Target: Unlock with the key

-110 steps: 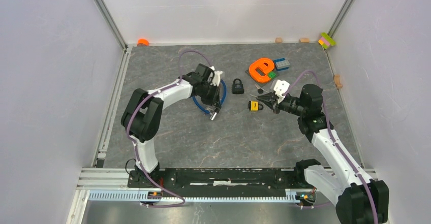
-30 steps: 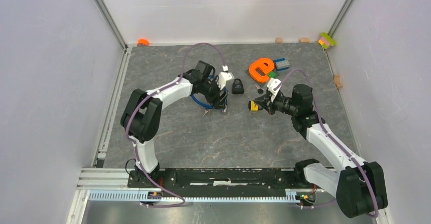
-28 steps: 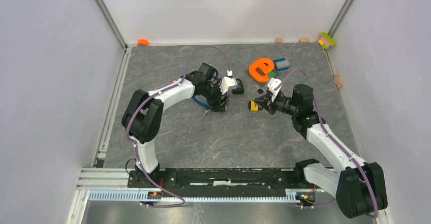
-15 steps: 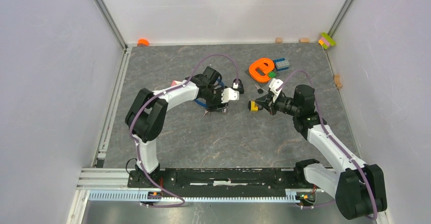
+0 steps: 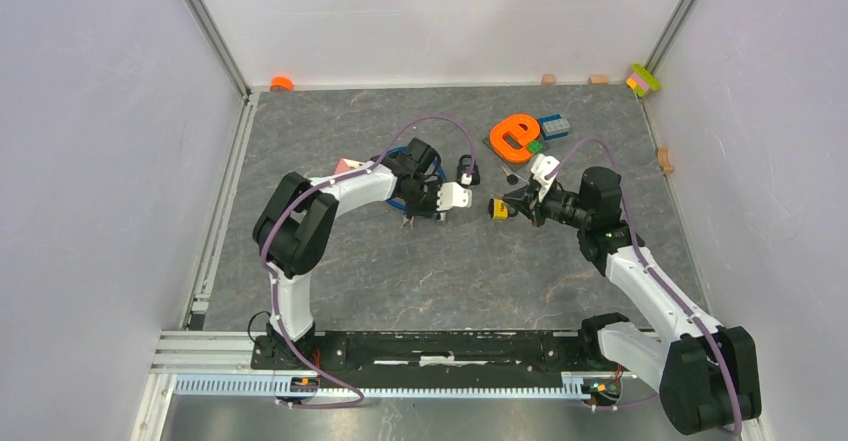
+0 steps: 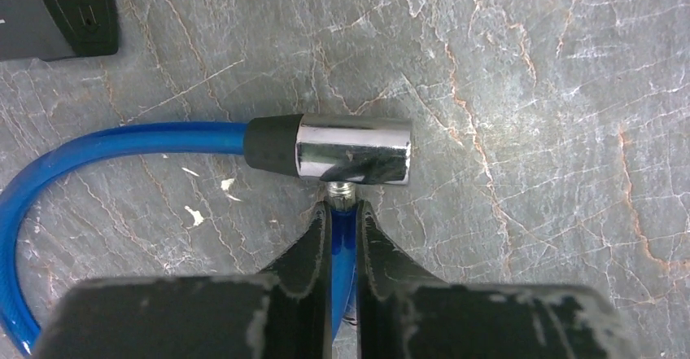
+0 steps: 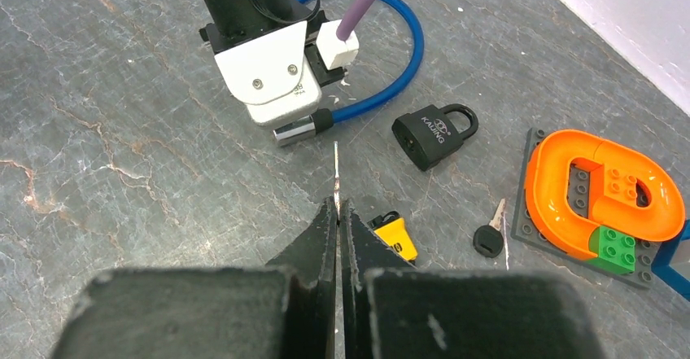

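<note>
- Your left jaws are closed on the end of the blue cable. They pinch it right where its metal stub enters the chrome lock barrel, which lies on the bench.
- Your right jaws are clamped shut on the key. Its thin blade juts out ahead of the tips, aimed toward the chrome barrel but still well away from it.
- A black padlock lies on the bench just outside the cable's loop.
- A small yellow item sits beside the tips of your right jaws.
- A second key with a black head lies near the orange block.
</note>
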`<state>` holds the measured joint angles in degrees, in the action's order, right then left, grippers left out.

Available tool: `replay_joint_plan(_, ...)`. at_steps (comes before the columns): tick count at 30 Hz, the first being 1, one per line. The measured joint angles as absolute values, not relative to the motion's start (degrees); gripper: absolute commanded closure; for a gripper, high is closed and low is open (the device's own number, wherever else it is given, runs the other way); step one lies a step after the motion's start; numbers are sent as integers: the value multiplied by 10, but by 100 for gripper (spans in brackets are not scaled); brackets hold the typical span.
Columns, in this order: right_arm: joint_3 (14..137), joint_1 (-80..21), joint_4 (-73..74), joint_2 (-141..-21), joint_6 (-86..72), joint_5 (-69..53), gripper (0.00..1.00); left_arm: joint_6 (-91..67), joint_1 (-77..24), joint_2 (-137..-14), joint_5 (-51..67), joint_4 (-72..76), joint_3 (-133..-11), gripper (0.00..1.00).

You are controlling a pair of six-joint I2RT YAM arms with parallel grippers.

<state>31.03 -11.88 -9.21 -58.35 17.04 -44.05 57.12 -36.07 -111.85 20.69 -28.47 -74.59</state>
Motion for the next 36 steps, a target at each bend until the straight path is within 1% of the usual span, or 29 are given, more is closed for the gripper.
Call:
replay_joint_plan(3, 310, -119, -89, -580, 174, -441, 100, 570, -361, -1118, 205, -290, -748, 98)
replay_joint_plan(6, 310, -119, -83, -574, 180, -440, 100, 568, -361, -1118, 205, -328, -769, 98)
replay_joint_plan(10, 310, -119, -76, -563, 190, -439, 100, 564, -361, -1118, 202, -415, -843, 98)
replay_joint_plan(14, 311, -119, -61, -553, 209, -439, 100, 548, -361, -1118, 200, -521, -958, 98)
replay_joint_plan(17, 317, -119, -34, -549, 237, -439, 100, 532, -361, -1118, 206, -580, -1002, 98)
replay_joint_plan(21, 335, -127, 15, -540, 287, -435, 100, 505, -361, -1119, 233, -670, -1030, 98)
replay_joint_plan(24, 343, -154, 44, -531, 329, -418, 100, 478, -361, -1127, 261, -732, -1049, 98)
replay_joint_plan(28, 348, -214, 75, -522, 387, -370, 100, 449, -361, -1148, 288, -775, -1070, 98)
replay_joint_plan(32, 359, -263, 104, -526, 429, -322, 100, 413, -361, -1166, 289, -780, -1080, 98)
replay_joint_plan(36, 373, -308, 120, -532, 462, -263, 100, 353, -362, -1171, 286, -752, -1078, 98)
